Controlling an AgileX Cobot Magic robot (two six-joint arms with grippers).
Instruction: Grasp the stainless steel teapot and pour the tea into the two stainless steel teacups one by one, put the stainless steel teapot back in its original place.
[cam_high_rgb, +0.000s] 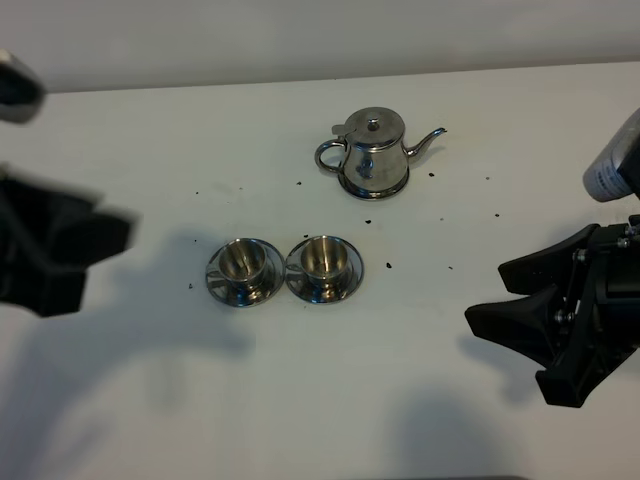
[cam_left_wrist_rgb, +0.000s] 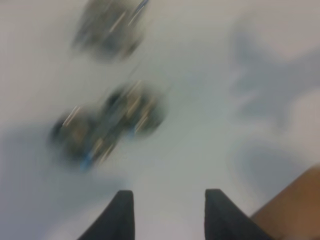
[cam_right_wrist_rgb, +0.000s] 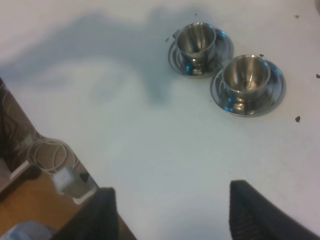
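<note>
From the high camera, the teapot (cam_high_rgb: 372, 155) stands upright at the back of the table (cam_high_rgb: 300, 410), lid on, spout to the right, with neither arm touching it. The two cups (cam_high_rgb: 243, 262) (cam_high_rgb: 326, 260) sit on saucers (cam_high_rgb: 352, 277) just beside each other, nearer the front, with dark specks (cam_high_rgb: 388, 265) scattered about. The left gripper (cam_high_rgb: 95, 260) is a blur at the left edge. The right gripper (cam_high_rgb: 485, 295) hangs at the right, well apart from the pot.

The left wrist view is smeared, but its jaws stand apart on nothing.

From the right wrist, the jaws are likewise spread and bare. Both cups show brassy insides and no tea that I can see.

I judge that nothing is done yet: grasping, both pours and the return all remain. What the pot holds is hidden under its lid.
</note>
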